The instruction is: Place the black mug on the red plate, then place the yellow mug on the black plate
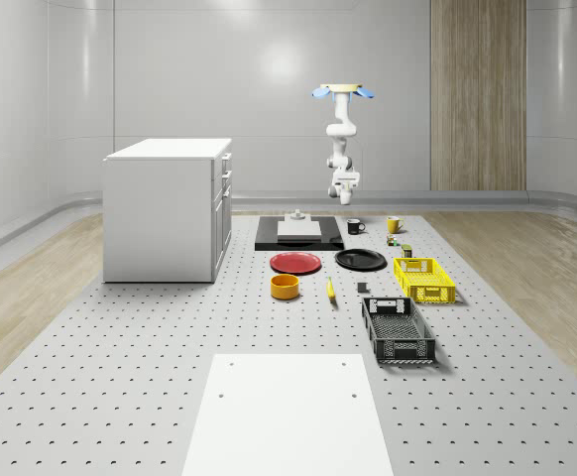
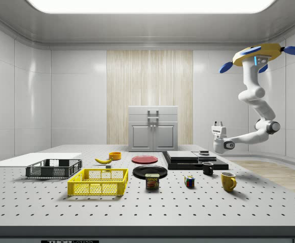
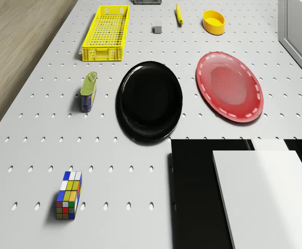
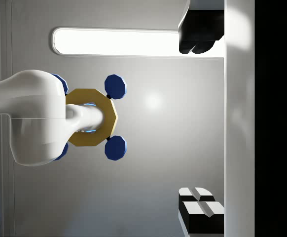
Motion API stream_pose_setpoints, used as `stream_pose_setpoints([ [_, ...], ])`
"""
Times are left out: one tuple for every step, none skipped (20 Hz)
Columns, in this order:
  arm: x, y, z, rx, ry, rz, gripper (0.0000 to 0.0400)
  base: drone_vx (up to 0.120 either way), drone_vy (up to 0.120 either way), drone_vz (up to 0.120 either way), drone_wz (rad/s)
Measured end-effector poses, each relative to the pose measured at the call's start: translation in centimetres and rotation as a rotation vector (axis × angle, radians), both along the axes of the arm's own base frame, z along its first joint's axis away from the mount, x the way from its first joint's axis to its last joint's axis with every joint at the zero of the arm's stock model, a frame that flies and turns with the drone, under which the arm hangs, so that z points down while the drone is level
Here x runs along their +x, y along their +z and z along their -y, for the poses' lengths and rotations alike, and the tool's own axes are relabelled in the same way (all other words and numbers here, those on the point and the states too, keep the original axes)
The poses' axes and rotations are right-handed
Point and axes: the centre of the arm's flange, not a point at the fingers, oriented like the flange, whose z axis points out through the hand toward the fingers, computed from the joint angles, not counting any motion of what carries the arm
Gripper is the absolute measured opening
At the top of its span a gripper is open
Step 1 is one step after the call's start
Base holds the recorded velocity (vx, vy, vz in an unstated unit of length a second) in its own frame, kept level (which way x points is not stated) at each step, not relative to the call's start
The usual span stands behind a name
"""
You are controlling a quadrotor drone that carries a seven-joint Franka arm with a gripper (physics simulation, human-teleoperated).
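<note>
The black mug point(image 1: 354, 226) point(image 2: 208, 168) stands upright on the table beside the black slab. To its right in the whole-scene view sits the yellow mug point(image 1: 394, 225) point(image 2: 228, 181). Nearer the front lie the red plate point(image 1: 295, 263) point(image 3: 229, 86) and the black plate point(image 1: 360, 260) point(image 3: 150, 100), both bare. The drone point(image 1: 343, 92) point(image 2: 261, 53) hovers high over the table's far end. Its arm hangs down, and the gripper point(image 2: 218, 124) point(image 4: 183, 121) is open, turned upward, and holds nothing, well above the black mug.
A black slab with a white block point(image 1: 299, 231) lies behind the plates. A white cabinet point(image 1: 167, 208) stands at the whole-scene view's left. Also on the table: yellow crate point(image 1: 424, 279), black crate point(image 1: 398, 329), can point(image 3: 88, 91), puzzle cube point(image 3: 69, 202), yellow bowl point(image 1: 285, 287), banana point(image 1: 330, 289).
</note>
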Motion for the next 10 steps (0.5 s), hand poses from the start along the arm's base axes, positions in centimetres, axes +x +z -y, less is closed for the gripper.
stream_pose_setpoints([
  [-0.01, 0.00, -0.02, -0.002, 0.000, 0.001, 0.0400, 0.120, 0.000, 0.000, 0.000],
  [-0.02, 0.00, -0.05, -0.005, 0.000, 0.002, 0.0400, 0.120, 0.000, 0.000, 0.000],
  [-0.02, 0.00, -0.08, -0.008, 0.000, 0.002, 0.0400, 0.120, 0.000, 0.000, 0.000],
  [-0.03, 0.00, -0.12, -0.012, 0.000, 0.003, 0.0400, 0.120, 0.000, 0.000, 0.000],
  [-0.04, 0.00, -0.16, -0.016, 0.000, 0.004, 0.0400, 0.120, 0.000, 0.000, 0.000],
  [-0.05, -0.01, -0.21, -0.021, -0.001, 0.005, 0.0400, 0.120, 0.000, 0.000, 0.000],
  [-0.05, -0.01, -0.27, -0.028, -0.001, 0.005, 0.0400, 0.120, 0.000, 0.000, 0.000],
  [-0.06, -0.01, -0.35, -0.035, -0.001, 0.006, 0.0400, 0.120, 0.000, 0.000, 0.000],
  [-0.07, -0.02, -0.43, -0.044, -0.001, 0.007, 0.0400, 0.120, 0.000, 0.000, 0.000],
  [-0.07, -0.02, -0.54, -0.054, -0.001, 0.008, 0.0400, 0.120, 0.000, 0.000, 0.000],
])
